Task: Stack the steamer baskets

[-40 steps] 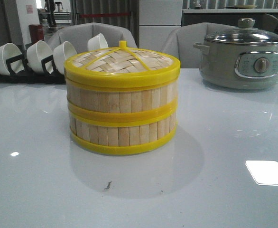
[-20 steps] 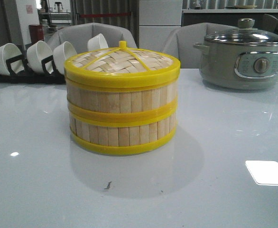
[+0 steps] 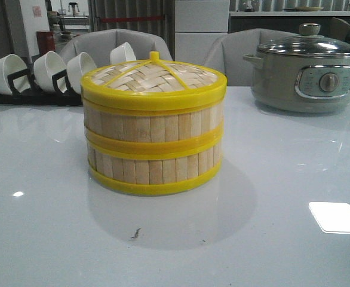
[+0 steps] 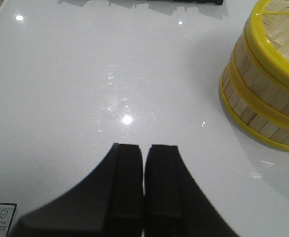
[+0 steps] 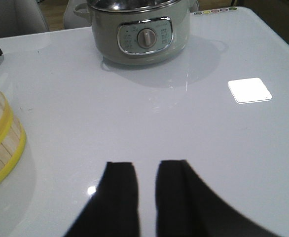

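2 steamer baskets (image 3: pixel 154 149) stand stacked under their woven lid (image 3: pixel 154 78) on the table (image 3: pixel 282 239), off to one side of each hand. The left hand (image 4: pixel 143 180) is pressed closed and empty; the right hand (image 5: pixel 147 197) is slightly parted, also empty. Light, stiff bamboo, likely best gripped by the yellow hoops.
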Motion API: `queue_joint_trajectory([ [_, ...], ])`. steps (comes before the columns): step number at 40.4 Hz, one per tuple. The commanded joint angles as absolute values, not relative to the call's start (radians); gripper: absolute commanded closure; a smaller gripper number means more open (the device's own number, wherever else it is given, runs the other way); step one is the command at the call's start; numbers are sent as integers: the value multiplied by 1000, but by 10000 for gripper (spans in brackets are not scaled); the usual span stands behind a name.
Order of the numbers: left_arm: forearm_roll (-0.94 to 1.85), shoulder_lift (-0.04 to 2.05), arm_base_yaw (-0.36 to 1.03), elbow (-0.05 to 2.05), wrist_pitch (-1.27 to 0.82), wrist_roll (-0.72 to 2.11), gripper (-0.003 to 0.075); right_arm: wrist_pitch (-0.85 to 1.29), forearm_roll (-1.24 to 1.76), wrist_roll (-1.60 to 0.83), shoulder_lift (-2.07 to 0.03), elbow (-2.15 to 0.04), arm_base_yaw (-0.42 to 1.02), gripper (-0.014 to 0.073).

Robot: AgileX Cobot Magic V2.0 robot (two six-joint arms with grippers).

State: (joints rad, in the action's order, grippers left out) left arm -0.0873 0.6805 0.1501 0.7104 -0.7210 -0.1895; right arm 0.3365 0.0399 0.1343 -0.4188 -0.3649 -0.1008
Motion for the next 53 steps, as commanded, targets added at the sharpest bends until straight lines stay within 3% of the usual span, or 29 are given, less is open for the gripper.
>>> queue_joint_trajectory([
  [1, -89, 678, 157, 739, -648, -202, 625, 243, 32, 126, -421, -393, -108, 527],
  [53, -89, 678, 157, 739, -648, -202, 625, 240, 39, 127, -421, -393, -108, 526],
])
